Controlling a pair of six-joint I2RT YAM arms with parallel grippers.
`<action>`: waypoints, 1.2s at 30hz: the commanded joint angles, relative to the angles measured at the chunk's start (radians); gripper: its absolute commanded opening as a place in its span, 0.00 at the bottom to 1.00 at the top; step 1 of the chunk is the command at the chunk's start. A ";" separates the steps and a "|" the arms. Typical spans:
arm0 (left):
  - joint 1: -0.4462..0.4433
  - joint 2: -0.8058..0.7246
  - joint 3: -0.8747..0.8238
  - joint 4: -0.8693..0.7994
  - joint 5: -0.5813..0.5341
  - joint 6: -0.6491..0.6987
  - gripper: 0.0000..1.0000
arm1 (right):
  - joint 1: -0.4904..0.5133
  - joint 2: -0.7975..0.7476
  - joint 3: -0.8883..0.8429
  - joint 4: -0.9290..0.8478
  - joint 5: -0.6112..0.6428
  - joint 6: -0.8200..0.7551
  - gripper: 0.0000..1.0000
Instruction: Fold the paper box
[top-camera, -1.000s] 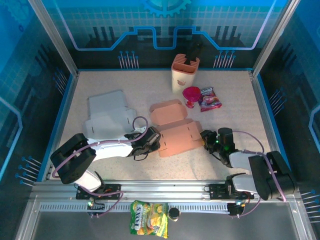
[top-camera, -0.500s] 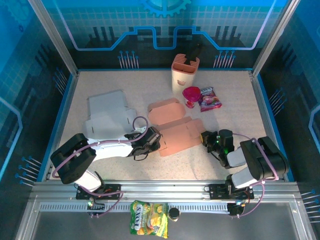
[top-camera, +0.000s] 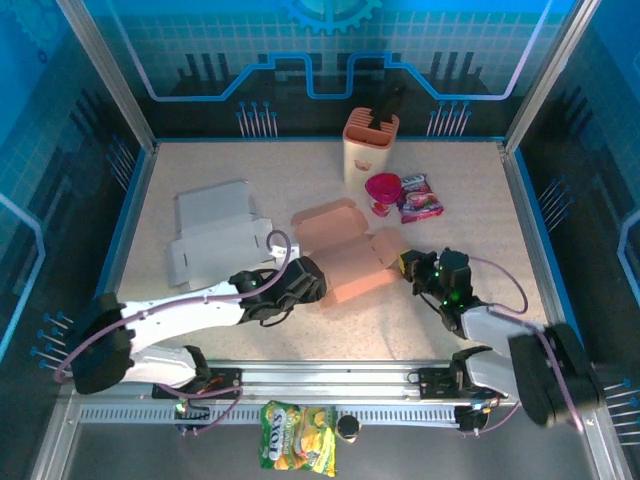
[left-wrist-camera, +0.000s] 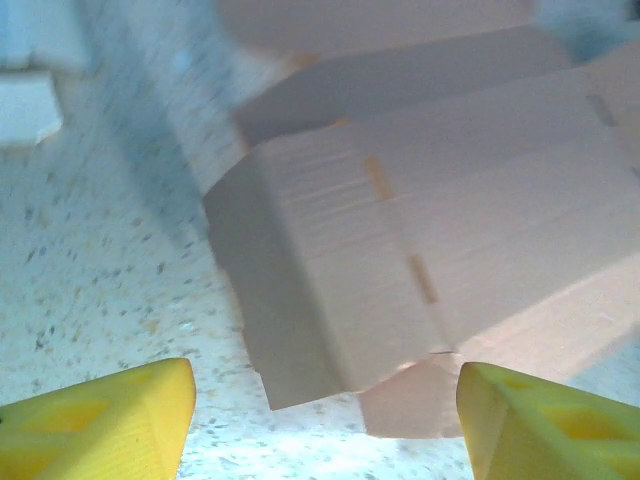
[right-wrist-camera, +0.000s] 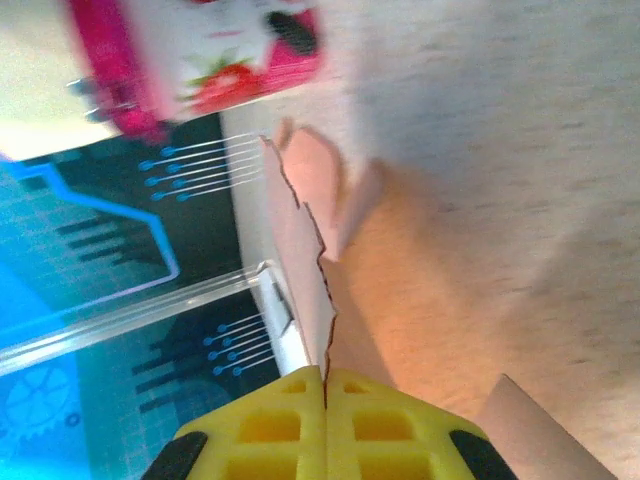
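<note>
My right gripper (right-wrist-camera: 323, 385) is pinched tight on the thin edge of a flap of the pink paper box (top-camera: 345, 255), and the card stands on edge and runs straight away from my closed yellow fingers (right-wrist-camera: 270, 430) in the right wrist view. From above, that gripper (top-camera: 407, 266) sits at the box's right side, where a small flap is lifted off the table (top-camera: 470, 180). My left gripper (left-wrist-camera: 325, 410) is spread wide and has hold of nothing. Its two yellow fingertips (left-wrist-camera: 130, 415) sit far apart at the bottom of the left wrist view, with a folded panel of the box just ahead of them over the speckled tabletop. From above, this gripper (top-camera: 308, 281) rests at the box's near left corner. The box lies mostly flat at the middle of the table, its rounded lid part pointing toward the back. A white flattened box (top-camera: 215, 240) lies to the left, apart from it. Behind it stand a beige holder (top-camera: 370, 145), a pink cup (top-camera: 382, 190) and a strawberry snack packet (top-camera: 420, 197).
</note>
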 joint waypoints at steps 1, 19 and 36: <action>-0.078 -0.014 0.070 -0.147 -0.187 0.178 0.70 | 0.018 -0.182 0.147 -0.490 0.067 -0.063 0.00; -0.296 0.252 0.132 0.032 -0.422 0.548 0.87 | 0.000 -0.150 0.424 -0.814 -0.038 -0.097 0.00; -0.300 0.320 0.151 0.289 -0.208 1.003 0.99 | -0.017 -0.095 0.485 -0.865 -0.029 -0.087 0.00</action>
